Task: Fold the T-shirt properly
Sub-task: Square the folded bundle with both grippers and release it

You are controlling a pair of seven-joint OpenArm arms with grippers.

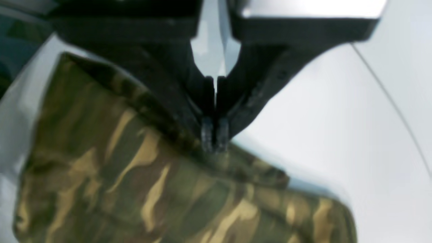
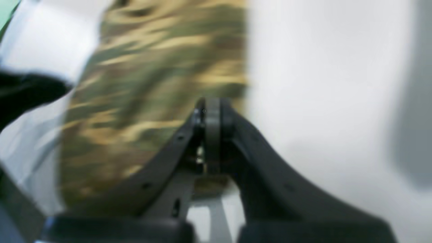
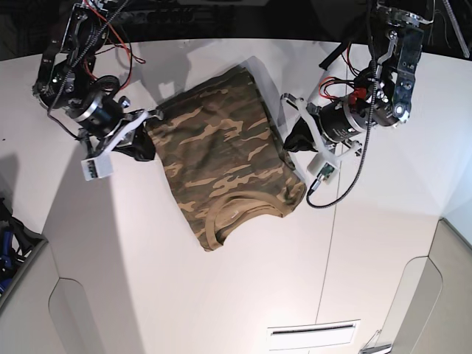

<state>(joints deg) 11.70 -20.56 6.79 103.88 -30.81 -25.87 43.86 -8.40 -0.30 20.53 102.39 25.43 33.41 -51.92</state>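
Observation:
The camouflage T-shirt (image 3: 221,155) is held up over the white table, folded over, with its tan ribbed collar (image 3: 236,210) towards the front. My left gripper (image 3: 293,140) is at the shirt's right edge. In the left wrist view the left gripper (image 1: 214,138) is shut, pinching a folded edge of the T-shirt (image 1: 135,175). My right gripper (image 3: 147,136) is at the shirt's left edge. In the right wrist view the right gripper (image 2: 212,108) is shut at the edge of the blurred T-shirt (image 2: 152,84). Both wrist views are smeared by motion.
A thin seam (image 3: 328,243) runs across the white table (image 3: 184,295) towards the front. A vent slot (image 3: 313,330) sits near the front edge. A blue object (image 3: 6,254) lies beyond the table's left side. Red and black cables (image 3: 346,92) hang by the left arm.

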